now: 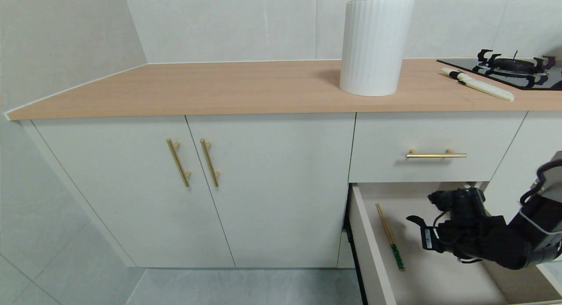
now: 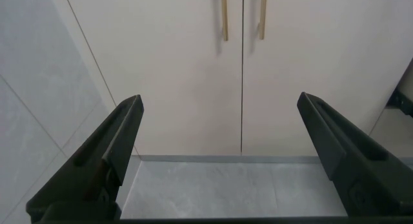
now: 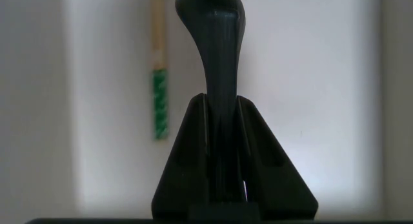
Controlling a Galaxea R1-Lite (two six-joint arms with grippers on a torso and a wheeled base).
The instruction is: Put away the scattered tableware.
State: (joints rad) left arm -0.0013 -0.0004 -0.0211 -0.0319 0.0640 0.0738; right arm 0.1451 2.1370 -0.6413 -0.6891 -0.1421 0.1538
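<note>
Found the right gripper [image 1: 416, 220] with its fingers [image 3: 210, 37] closed on a black spoon, pointing down into the open drawer [image 1: 366, 245] just above the drawer floor. Noted the chopsticks [image 1: 390, 237] lying flat on that floor near the drawer's left wall, green ends toward the front, just beside the gripper and apart from it. Confirmed in the right wrist view: chopsticks [image 3: 158, 82] to one side of the closed fingers, no contact. Recorded the left gripper [image 2: 219, 102] with its fingers [image 2: 116, 143] spread wide and nothing held, low in front of the two cabinet doors [image 2: 187, 75], facing them, the grey floor [image 2: 213, 185] below. Located a closed drawer [image 1: 434, 142] with a gold handle [image 1: 436, 155] directly above the open one. Observed on the counter [image 1: 197, 87] a knife [image 1: 478, 84] with a pale blade, lying flat beside the black stove [image 1: 513, 70]. Also noted a tall white ribbed container [image 1: 376, 46] standing upright on the counter, left of the knife and well apart from it.
</note>
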